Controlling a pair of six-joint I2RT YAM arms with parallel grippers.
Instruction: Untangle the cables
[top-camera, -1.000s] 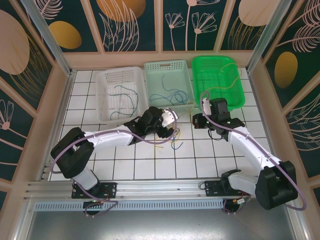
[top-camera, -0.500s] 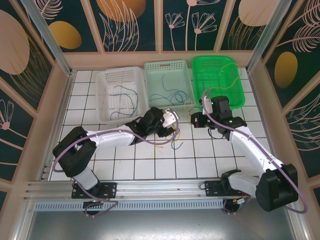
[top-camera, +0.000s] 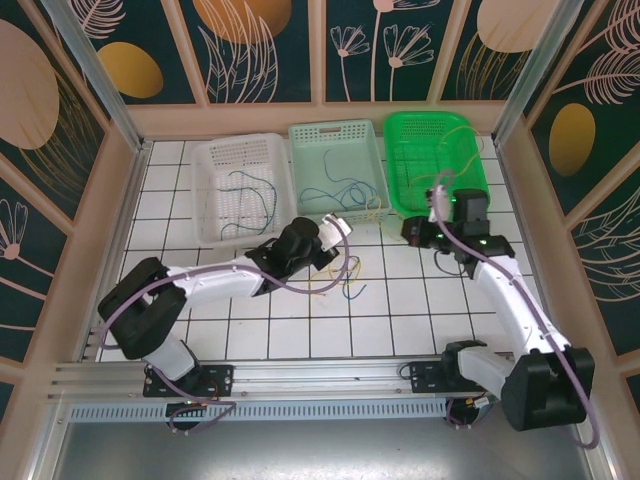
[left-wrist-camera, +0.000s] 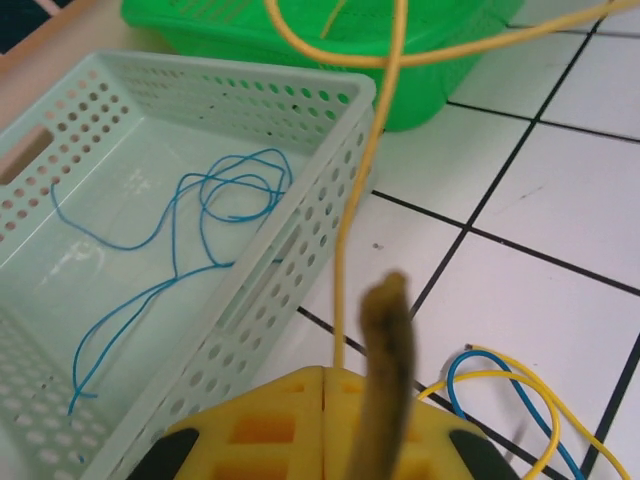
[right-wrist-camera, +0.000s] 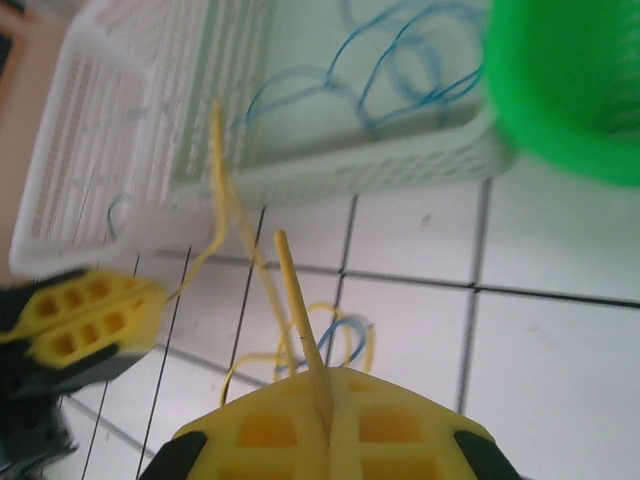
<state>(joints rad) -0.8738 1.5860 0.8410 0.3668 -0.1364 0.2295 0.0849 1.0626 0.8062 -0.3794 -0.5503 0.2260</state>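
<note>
- Beside the pale green basket (left-wrist-camera: 300, 92), left fingers (left-wrist-camera: 280, 425) pinch shut on a yellow cable (left-wrist-camera: 345, 250).
- Right fingers (right-wrist-camera: 270, 432) clamp a yellow strand (right-wrist-camera: 299, 310).
- Blue and yellow loops (top-camera: 348, 283) lie on the tiled surface (top-camera: 420, 300).

Left gripper (top-camera: 338, 232) is clamped closed, well above the tiled table (top-camera: 250, 325), just short of the near rim of the mint basket (top-camera: 335, 128). On its base side, close by its fingers, a loose tangle of yellow and blue loops (top-camera: 345, 280) lies on the tiles. Across from it the right gripper (top-camera: 412, 232) is closed too, tips facing the left one, at the near corner of the green basket (top-camera: 430, 117). A thin yellow cable (top-camera: 376, 210) shows in the gap between the two grippers. Beyond the left gripper a blue cable (top-camera: 335, 190) curls inside the mint basket. Off to its left, dark cables (top-camera: 245, 195) lie in the white basket (top-camera: 240, 140).
</note>
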